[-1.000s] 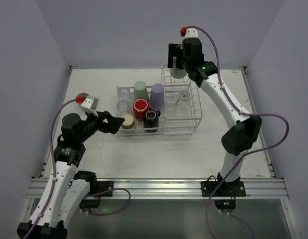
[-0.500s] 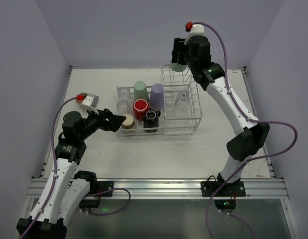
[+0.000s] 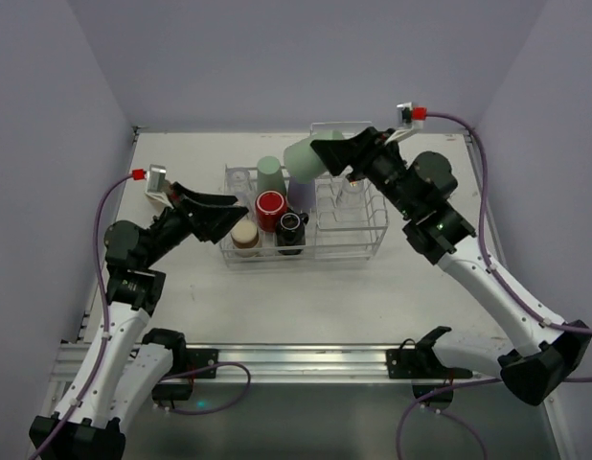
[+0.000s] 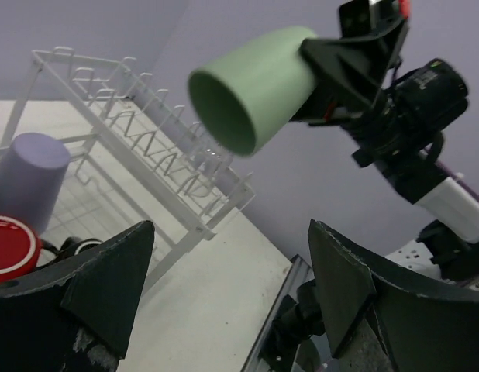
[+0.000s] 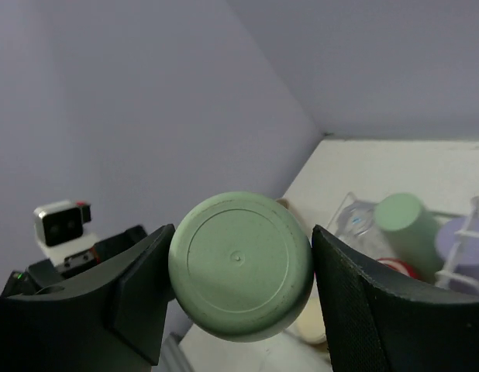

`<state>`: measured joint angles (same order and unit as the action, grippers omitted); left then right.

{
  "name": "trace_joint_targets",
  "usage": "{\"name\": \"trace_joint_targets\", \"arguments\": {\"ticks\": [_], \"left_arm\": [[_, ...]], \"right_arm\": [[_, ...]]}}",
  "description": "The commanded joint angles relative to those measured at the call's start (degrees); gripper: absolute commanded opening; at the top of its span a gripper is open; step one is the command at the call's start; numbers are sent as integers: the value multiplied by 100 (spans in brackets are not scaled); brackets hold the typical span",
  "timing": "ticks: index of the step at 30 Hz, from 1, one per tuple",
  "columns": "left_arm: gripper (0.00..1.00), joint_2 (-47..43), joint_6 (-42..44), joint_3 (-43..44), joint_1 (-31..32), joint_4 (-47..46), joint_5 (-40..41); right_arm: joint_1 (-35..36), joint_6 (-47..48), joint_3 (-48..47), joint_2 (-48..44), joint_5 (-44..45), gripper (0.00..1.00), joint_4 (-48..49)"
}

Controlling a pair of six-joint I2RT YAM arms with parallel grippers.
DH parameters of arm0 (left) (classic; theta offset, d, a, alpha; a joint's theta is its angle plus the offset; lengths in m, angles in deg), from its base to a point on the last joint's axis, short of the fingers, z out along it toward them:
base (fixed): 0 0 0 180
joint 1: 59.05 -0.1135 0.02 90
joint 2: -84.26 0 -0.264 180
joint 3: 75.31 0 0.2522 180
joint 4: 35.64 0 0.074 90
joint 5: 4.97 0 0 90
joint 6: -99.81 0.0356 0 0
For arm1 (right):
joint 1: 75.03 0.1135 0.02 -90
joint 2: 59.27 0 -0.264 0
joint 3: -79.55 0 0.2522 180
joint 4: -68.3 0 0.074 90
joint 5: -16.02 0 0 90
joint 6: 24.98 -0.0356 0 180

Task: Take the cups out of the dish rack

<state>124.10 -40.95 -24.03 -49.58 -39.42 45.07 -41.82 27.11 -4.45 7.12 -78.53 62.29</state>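
My right gripper [image 3: 327, 153] is shut on a pale green tumbler [image 3: 304, 159] and holds it on its side in the air above the white dish rack [image 3: 352, 251], mouth towards the left. In the right wrist view the tumbler's base [image 5: 239, 263] sits between both fingers. My left gripper [image 3: 224, 206] is open and empty, raised beside the basket's left end and pointing at the tumbler [image 4: 251, 97]. In the basket stand another green tumbler [image 3: 269, 175], a lavender tumbler [image 3: 302, 188], a red mug [image 3: 270, 209], a black mug [image 3: 291, 228], a beige cup [image 3: 244, 233] and clear glasses [image 3: 239, 180].
The rack's taller divider section [image 3: 358, 206] holds a clear glass, partly hidden under my right arm. Purple walls close the table on three sides. A metal rail [image 3: 306, 359] runs along the near edge.
My right arm has swung up and left, tipping the green tumbler onto its side over the rack. My left gripper has lifted away from the beige cup and now points at the tumbler.
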Motion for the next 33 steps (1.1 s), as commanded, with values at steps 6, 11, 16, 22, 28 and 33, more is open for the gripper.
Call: {"name": "trace_joint_targets", "arguments": {"ticks": [6, 11, 16, 22, 28, 33], "left_arm": [[85, -257, -1252, -43, 248, -1094, -134], [83, -187, -1287, -43, 274, -1058, -126], [79, -64, -1261, -34, 300, -1041, -82], [58, 191, -1173, 150, 397, -1269, 128], [0, 156, -622, 396, 406, -744, 725], [0, 480, 759, 1798, 397, 1904, 1762]], "right_arm": [[1143, -1543, 598, 286, -651, 31, 1772], [1223, -1965, 810, 532, -784, 31, 2335], [1258, -2106, 836, 743, -810, 31, 2495], [1556, -2150, 652, 1253, -801, 31, 2635], [1645, -2019, 669, 1298, -836, 81, 2715], [1636, -1300, 1011, 666, -529, 99, 1951]]}}
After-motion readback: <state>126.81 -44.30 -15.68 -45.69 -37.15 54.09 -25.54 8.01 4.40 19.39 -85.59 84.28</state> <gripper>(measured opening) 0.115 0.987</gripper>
